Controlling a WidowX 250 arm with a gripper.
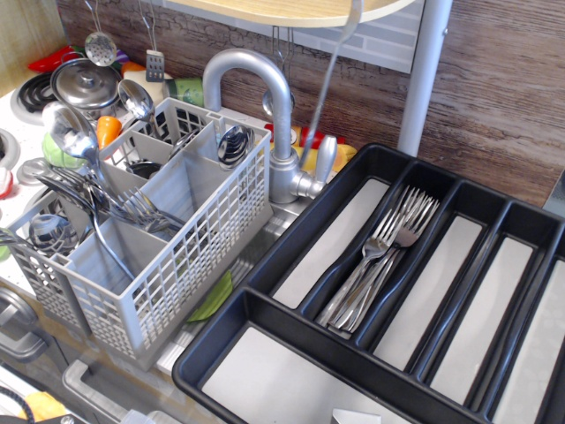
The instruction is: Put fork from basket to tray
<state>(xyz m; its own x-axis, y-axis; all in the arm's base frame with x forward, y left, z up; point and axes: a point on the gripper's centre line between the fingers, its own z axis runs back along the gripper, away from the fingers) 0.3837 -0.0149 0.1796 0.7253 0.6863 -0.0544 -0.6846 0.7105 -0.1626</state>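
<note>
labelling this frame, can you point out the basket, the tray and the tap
basket [190, 265]: the only camera view, on its grid front wall.
tray [231, 311]: same view, on the black rim at its near left corner.
tap [250, 68]: same view, on the curved top of the spout.

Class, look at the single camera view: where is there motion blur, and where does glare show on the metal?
In the observation.image view, a thin blurred streak hangs over the faucet, too smeared to identify; the forks in the tray are sharp; bright glare sits on the spoon bowls and faucet arch.

Faucet [265, 97] stands between basket [177, 256] and tray [291, 238]
</note>
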